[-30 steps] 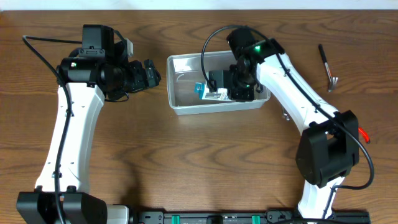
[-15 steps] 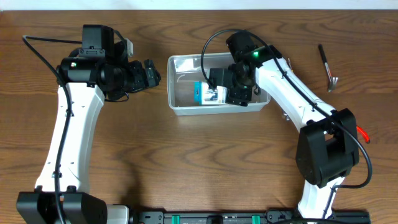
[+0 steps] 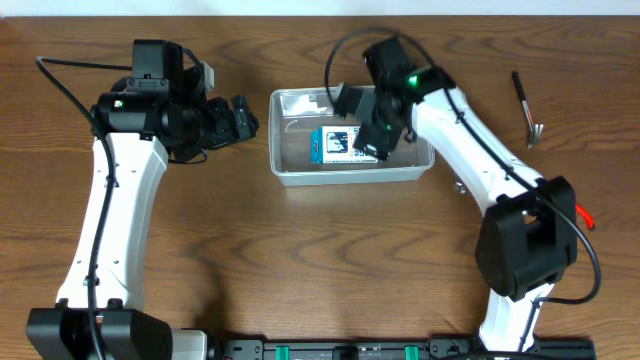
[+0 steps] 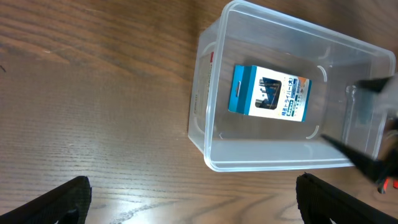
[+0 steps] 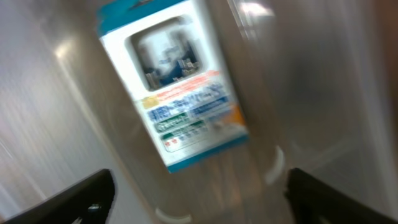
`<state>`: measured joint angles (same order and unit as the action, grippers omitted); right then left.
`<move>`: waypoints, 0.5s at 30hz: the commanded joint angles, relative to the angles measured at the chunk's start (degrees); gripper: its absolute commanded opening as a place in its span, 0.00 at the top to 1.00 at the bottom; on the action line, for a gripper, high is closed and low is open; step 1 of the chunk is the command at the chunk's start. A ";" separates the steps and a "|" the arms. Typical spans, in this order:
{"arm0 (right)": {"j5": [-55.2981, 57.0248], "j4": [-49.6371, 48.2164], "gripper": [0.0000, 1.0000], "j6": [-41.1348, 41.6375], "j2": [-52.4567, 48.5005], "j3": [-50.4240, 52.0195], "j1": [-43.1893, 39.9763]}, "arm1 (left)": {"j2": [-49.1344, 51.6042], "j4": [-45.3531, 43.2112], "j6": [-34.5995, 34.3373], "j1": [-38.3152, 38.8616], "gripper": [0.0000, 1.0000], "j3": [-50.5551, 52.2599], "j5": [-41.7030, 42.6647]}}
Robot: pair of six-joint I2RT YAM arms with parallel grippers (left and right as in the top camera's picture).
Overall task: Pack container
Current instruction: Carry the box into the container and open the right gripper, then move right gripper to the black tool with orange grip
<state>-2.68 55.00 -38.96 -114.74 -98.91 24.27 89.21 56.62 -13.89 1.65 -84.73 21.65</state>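
Note:
The clear plastic container (image 3: pixel 345 178) stands at the table's middle back. Flat on its floor lies a small blue-and-white box (image 3: pixel 337 145). My right gripper (image 3: pixel 362 125) hangs open just above the box at the tub's right half, touching nothing. In the right wrist view the box (image 5: pixel 174 87) lies loose beyond the spread right gripper (image 5: pixel 199 193), blurred. My left gripper (image 3: pixel 243 118) is open and empty left of the tub, above bare wood. In the left wrist view, the left gripper (image 4: pixel 193 199) faces the container (image 4: pixel 273 165) and the box (image 4: pixel 268 93).
A black pen-like tool (image 3: pixel 524 105) with a metal tip lies at the far right of the wooden table (image 3: pixel 300 260). A small red thing (image 3: pixel 585 215) shows beside the right arm's base.
My right gripper has opened and let go of the box, which now lies flat in the container. That gripper has risen and drawn back a little. The left arm has not moved.

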 commanded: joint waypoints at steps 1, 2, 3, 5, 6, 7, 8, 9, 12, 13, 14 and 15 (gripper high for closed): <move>8.61 5.25 0.05 22.16 0.74 -11.13 -1.99 | -0.37 0.13 0.09 0.09 0.02 -0.02 -0.52; 9.35 8.98 0.06 25.31 0.74 -14.71 -2.82 | -0.37 0.15 0.09 0.09 0.02 -0.02 -0.52; 9.35 12.02 0.07 27.32 0.74 -17.59 -3.69 | -0.37 0.13 0.09 0.09 0.02 -0.02 -0.52; 9.31 17.70 0.07 30.10 0.74 -23.02 -5.95 | -0.37 0.13 0.09 0.09 0.02 -0.02 -0.52; 9.31 20.50 0.07 30.82 0.74 -25.66 -7.41 | -0.37 0.13 0.09 0.09 0.02 -0.02 -0.52; 9.31 22.32 0.07 31.21 0.74 -27.28 -8.59 | -0.37 0.13 0.09 0.09 0.02 -0.02 -0.52; 9.29 23.93 0.07 31.28 0.74 -28.61 -9.79 | -0.37 0.13 0.09 0.09 0.02 -0.02 -0.52; 9.31 25.42 0.09 31.23 0.74 -29.70 -11.21 | -0.37 0.13 0.09 0.09 0.02 -0.02 -0.52; 9.31 27.23 0.11 31.80 0.74 -30.49 -15.54 | -0.37 0.13 0.09 0.09 0.02 -0.02 -0.52; 9.31 27.56 0.11 32.81 0.72 -30.45 -17.35 | -0.37 0.13 0.09 0.09 0.02 -0.02 -0.52; 9.29 27.71 0.11 33.40 0.72 -30.34 -18.49 | -0.37 0.13 0.09 0.09 0.02 -0.02 -0.52; 9.31 27.89 0.12 34.10 0.72 -30.16 -20.06 | -0.37 0.13 0.09 0.09 0.02 -0.02 -0.52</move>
<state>5.80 82.37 -9.26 -114.34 -128.53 7.60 89.21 56.62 -13.87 1.65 -84.73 21.63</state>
